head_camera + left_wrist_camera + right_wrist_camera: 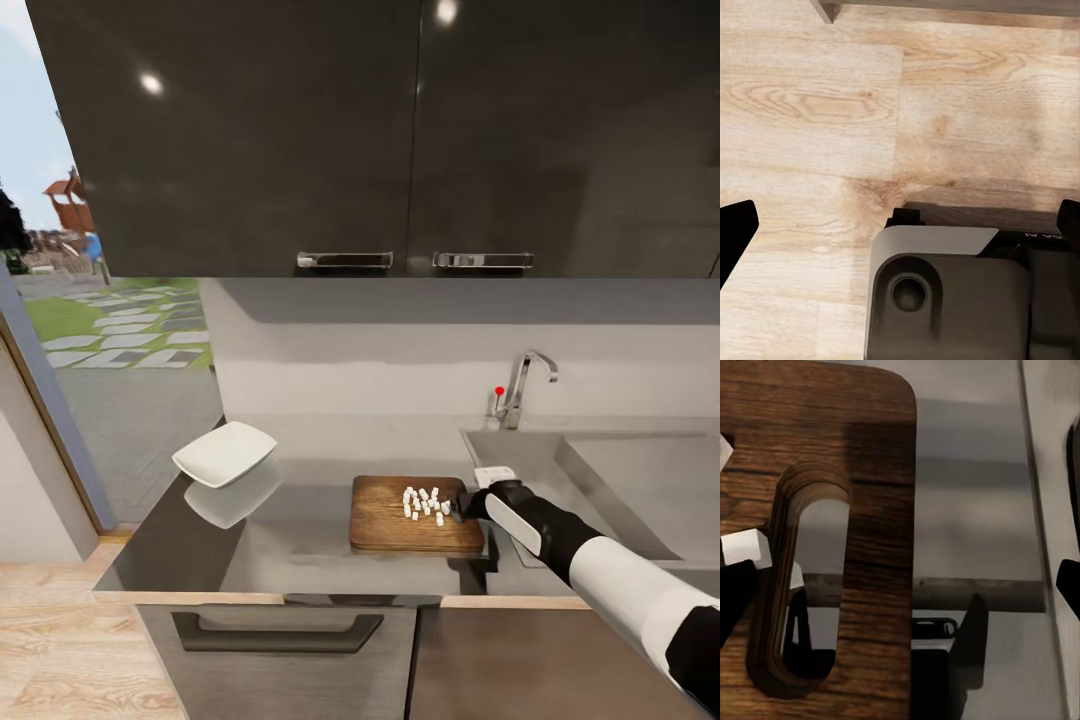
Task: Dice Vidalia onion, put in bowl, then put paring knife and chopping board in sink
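Reaching over the countertop (300,540), I have my right gripper (468,503) at the chopping board's (385,520) sink-side end, right where the oblong handle slot (806,585) is cut. That is the natural place to take hold, since the board can be lifted or tipped from there without disturbing what lies on it. My right fingers stand wide apart in the right wrist view, one at each edge, with nothing between them yet. The diced onion (425,503) sits as a loose cluster of small white cubes on the brown wood, toward that same end, and a few cubes lie close beside the slot. The white bowl (225,453) waits well apart, at the far end of the counter, empty as far as I can see. The sink (600,480) lies just beside the board. My left gripper (900,225) hangs spread over the wooden floor (810,112), holding nothing.
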Controlling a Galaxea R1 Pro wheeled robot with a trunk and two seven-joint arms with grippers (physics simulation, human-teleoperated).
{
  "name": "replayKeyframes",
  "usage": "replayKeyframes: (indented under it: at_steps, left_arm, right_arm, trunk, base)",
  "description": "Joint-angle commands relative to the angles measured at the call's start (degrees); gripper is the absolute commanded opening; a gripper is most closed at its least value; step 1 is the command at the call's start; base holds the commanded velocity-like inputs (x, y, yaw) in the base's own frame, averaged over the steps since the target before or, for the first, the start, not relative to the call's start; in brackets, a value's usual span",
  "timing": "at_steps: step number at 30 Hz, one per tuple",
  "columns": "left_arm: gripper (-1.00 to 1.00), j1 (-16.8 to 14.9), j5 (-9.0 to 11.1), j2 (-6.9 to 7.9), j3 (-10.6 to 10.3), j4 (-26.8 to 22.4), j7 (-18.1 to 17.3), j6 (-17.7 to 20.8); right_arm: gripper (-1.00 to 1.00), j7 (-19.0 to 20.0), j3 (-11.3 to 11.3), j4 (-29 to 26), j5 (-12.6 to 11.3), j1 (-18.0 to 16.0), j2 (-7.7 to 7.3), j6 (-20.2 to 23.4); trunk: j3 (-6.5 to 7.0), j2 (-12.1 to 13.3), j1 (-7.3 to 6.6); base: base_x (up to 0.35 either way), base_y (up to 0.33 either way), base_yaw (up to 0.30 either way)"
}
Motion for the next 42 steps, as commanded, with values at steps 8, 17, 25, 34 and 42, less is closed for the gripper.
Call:
replayKeyframes:
  at_steps: [8, 17, 25, 34, 42]
  left_arm:
    - [1.0, -0.1, 0.5, -0.03, -0.2, 0.3, 0.0, -0.4]
    - [1.0, -0.1, 0.5, -0.06, -0.2, 0.3, 0.0, -0.4]
    - [1.0, -0.1, 0.5, -0.03, -0.2, 0.3, 0.0, -0.4]
    - [1.0, -0.1, 0.5, -0.03, -0.2, 0.3, 0.0, -0.4]
    - [1.0, -0.1, 0.5, -0.03, -0.2, 0.3, 0.0, -0.4]
  right_arm:
    - [1.0, -0.3, 0.3, -0.4, -0.3, -0.1, -0.21, 0.1]
    - [1.0, -0.3, 0.3, -0.4, -0.2, -0.1, -0.22, 0.1]
    - [1.0, -0.3, 0.3, -0.4, -0.2, -0.1, -0.22, 0.1]
    - [1.0, -0.3, 0.4, -0.3, -0.2, -0.1, -0.03, 0.1]
    - [1.0, -0.3, 0.5, -0.3, -0.2, -0.1, 0.05, 0.0]
  trunk:
    - [-0.1, -0.1, 0.02]
    - [-0.1, -0.1, 0.02]
    - [-0.1, -0.1, 0.02]
    - [-0.1, -0.1, 0.02]
    - [-0.1, -0.1, 0.02]
  base:
    - [0.0, 0.0, 0.0]
    - [0.004, -0.002, 0.0]
    - [0.056, -0.053, 0.0]
    - [0.001, -0.001, 0.0]
    - [0.0, 0.0, 0.0]
